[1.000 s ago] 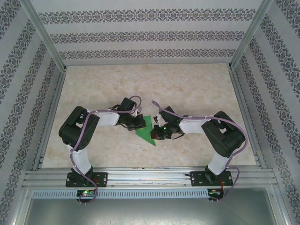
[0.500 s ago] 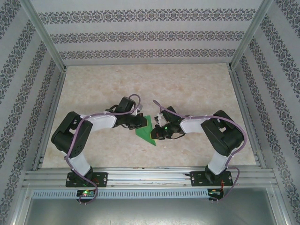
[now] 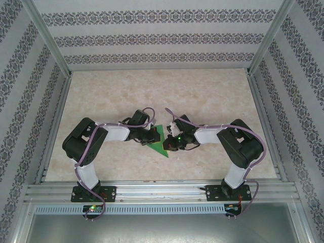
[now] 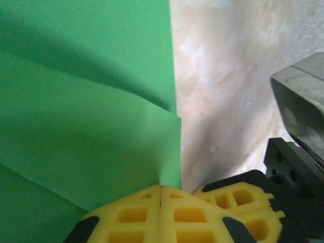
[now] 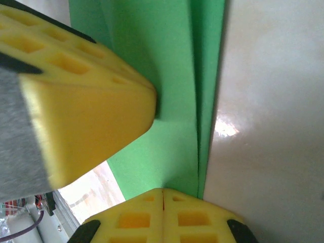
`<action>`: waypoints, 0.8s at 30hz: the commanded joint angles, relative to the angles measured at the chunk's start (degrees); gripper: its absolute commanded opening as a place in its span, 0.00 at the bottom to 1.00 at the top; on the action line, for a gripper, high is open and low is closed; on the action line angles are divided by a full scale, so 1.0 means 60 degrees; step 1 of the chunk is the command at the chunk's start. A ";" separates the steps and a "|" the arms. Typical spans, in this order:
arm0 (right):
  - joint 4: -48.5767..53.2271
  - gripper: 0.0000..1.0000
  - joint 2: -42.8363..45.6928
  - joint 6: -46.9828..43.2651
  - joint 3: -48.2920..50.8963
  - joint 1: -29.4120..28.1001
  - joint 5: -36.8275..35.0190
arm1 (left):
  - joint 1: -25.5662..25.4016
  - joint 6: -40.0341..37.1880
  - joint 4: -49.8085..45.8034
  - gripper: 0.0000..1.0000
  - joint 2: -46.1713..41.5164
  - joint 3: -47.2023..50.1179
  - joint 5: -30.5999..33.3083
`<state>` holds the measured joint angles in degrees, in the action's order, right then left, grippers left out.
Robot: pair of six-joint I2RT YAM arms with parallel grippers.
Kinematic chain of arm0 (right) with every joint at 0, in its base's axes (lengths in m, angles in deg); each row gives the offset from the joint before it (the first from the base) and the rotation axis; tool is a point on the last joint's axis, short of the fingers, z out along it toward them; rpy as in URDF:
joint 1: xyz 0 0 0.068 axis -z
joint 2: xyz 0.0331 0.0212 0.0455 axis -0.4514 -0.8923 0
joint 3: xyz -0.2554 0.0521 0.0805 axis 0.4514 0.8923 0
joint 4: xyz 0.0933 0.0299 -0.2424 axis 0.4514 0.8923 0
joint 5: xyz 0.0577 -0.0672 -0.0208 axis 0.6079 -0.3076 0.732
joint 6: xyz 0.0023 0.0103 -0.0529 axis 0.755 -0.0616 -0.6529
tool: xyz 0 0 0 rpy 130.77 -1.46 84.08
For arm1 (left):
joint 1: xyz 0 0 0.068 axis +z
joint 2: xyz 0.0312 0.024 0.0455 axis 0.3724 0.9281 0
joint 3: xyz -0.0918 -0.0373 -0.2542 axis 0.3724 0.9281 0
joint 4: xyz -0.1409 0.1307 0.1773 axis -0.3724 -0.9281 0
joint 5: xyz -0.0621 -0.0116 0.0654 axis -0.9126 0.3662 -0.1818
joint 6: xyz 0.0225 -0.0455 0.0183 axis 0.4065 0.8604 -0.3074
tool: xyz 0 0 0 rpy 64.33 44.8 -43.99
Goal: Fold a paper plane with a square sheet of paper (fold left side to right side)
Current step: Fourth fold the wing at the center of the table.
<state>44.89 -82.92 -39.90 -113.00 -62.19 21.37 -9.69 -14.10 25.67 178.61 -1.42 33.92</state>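
rail: aluminium rail point(image 3: 162, 191) runs across the bottom of the top view, with both arm bases bolted on it.
arms: left arm point(image 3: 88, 147) sits lower left and right arm point(image 3: 238, 149) lower right. Elbows point out and forearms angle in to mid-frame. A purple cable point(image 3: 147, 109) loops over the left wrist.
left gripper: left gripper point(image 4: 160, 188) has its yellow pads pressed together with no gap. The tips are at the paper's right edge in the left wrist view. Whether a layer is pinched between them, cannot tell.
right gripper: right gripper point(image 5: 163, 192) has its pads closed flush, tips on the paper at a crease. Whether it has hold of the paper, cannot tell.
in the way: the two gripper heads crowd the paper from left and right in the top view and cover parts of its edges. In the right wrist view the left gripper's yellow finger blocks the upper left.
green paper: green paper point(image 3: 158, 142) lies on the table just below centre of the top view, between the two grippers and touching both. It is folded, with overlapping layers and creases.
pointing: wedge shape with the narrow tip toward the bottom of the frame. The long edge runs near vertical and the wide end is at the top.
table: beige marbled table point(image 3: 162, 91) stretches bare behind the grippers.
walls: patterned striped walls point(image 3: 162, 38) and metal frame posts point(image 3: 48, 38) close off the top and sides.
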 commanded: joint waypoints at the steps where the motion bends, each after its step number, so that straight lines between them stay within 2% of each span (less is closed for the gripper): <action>1: 0.1446 0.00 -0.0706 -0.0313 0.0389 0.0029 -0.1407 | -0.0074 0.0082 0.0216 0.04 0.0295 0.0156 0.0486; 12: 0.2060 0.00 -0.0706 -0.0562 0.0308 0.0028 -0.1744 | 0.0304 -0.0143 -0.0125 0.03 0.0502 0.0121 0.0929; 24: 0.2221 0.00 -0.0689 -0.0606 0.0228 -0.0026 -0.1715 | 0.1624 -0.1048 -0.0540 0.02 0.0773 -0.0407 0.0734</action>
<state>47.78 -83.14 -42.09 -114.48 -62.23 20.34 -4.11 -16.72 25.06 180.64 -2.71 31.01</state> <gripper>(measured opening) 0.057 0.056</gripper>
